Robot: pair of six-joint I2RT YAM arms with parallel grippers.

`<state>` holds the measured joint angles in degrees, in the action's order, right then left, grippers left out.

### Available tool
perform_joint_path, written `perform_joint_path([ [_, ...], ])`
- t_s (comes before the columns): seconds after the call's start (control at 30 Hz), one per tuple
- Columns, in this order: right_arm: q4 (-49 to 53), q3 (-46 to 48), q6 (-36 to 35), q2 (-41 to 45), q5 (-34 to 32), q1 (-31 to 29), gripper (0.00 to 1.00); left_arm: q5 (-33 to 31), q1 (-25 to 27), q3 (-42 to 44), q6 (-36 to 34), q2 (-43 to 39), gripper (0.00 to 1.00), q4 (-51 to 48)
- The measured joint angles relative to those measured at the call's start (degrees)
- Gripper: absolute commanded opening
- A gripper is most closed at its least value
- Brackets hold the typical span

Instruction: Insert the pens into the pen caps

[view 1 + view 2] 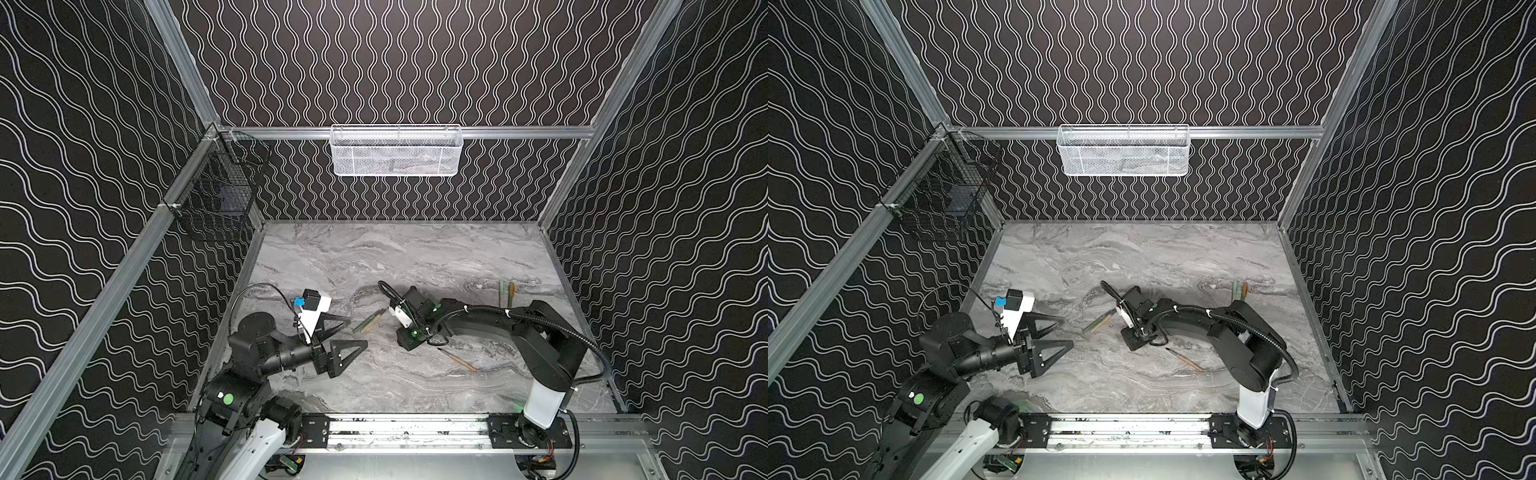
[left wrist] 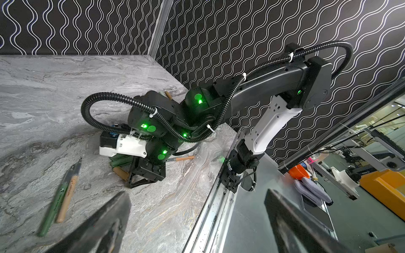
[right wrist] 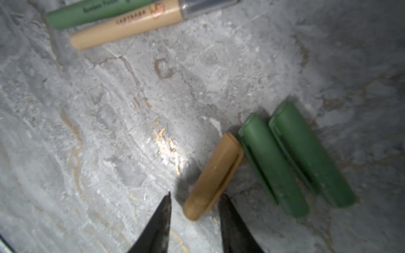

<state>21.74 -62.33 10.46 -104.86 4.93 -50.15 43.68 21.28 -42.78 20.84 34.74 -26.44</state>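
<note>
Right claw [image 3: 196, 195]: tips apart, straddling one end of tan cap [image 3: 215, 173], lower centre of right wrist view; not clamped. Cap flat on worktop [image 3: 109, 109], skewed to tips, green caps [image 3: 271, 166] just beside. Risk: end-only pinch squirts or spins cap, knocks neighbours. Left claw [image 1: 358, 331] wide apart, empty. Pens [image 3: 125, 28] upper left.

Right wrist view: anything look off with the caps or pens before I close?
Nothing damaged or spilled. One oddity: the tan cap lies angled away from the green caps, and the right gripper straddles only its rounded end, off-centre, nearer one finger. The pens lie flat, uncapped.
</note>
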Motion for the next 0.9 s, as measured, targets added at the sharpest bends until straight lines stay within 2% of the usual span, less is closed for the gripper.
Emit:
perform_joint_path([
  [0.3,0.5,-0.28,0.55,-0.35,-2.25,-0.02,0.25,-0.02,0.0,0.0,0.0,0.0,0.99,-0.07],
  [0.63,1.55,1.16,0.46,2.27,-3.19,0.02,0.23,-2.84,0.0,0.94,1.73,0.59,0.99,0.37],
  [0.8,1.29,3.26,-0.39,5.88,-3.06,0.0,0.24,-4.72,0.0,3.72,4.94,1.07,0.98,1.44],
  [0.9,0.57,3.89,-0.79,6.99,-2.67,0.0,0.33,-6.16,0.0,5.07,6.56,1.31,0.98,1.6],
])
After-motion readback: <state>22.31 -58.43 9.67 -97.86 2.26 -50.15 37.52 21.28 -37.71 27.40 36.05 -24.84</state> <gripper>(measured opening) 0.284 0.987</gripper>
